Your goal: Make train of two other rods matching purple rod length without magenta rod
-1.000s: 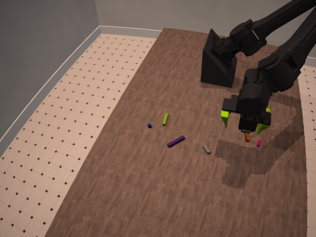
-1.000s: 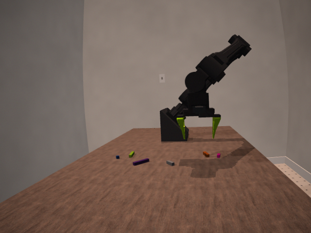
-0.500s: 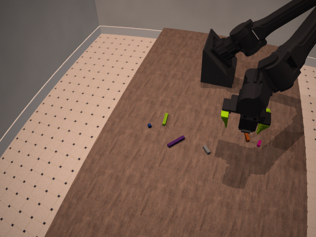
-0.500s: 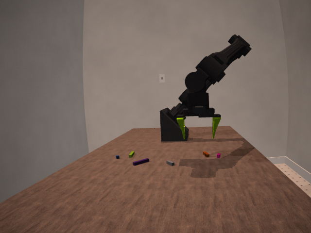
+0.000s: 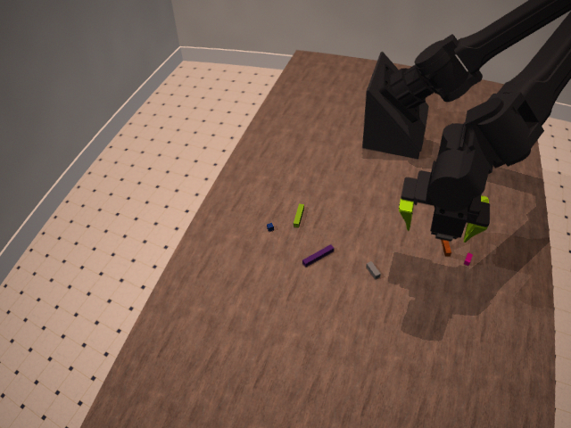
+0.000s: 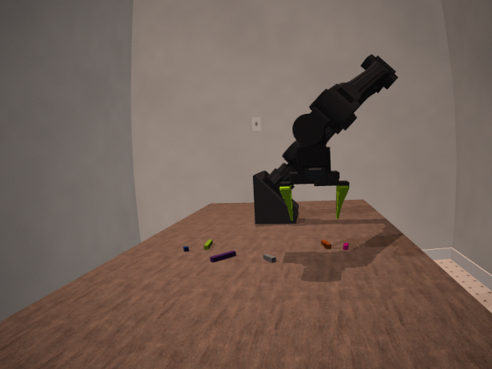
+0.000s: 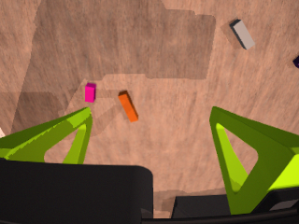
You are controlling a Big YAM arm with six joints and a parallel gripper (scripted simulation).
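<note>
The purple rod (image 5: pixel 318 255) lies flat near the middle of the table. The lime rod (image 5: pixel 298 215) lies behind it, and the small blue rod (image 5: pixel 269 226) lies just left of the lime one, apart from it. My gripper (image 5: pixel 438 228) hangs open and empty well above the table on the right, over the orange rod (image 5: pixel 446 247). In the wrist view the orange rod (image 7: pixel 129 106) lies between my fingers' lines of sight, far below. The gripper also shows in the exterior view (image 6: pixel 314 216), high above the rods.
A magenta rod (image 5: pixel 467 259) lies right of the orange one, and a grey rod (image 5: pixel 373 269) lies between it and the purple rod. The arm's black base (image 5: pixel 392 115) stands at the back of the table. The table's right edge is near the magenta rod.
</note>
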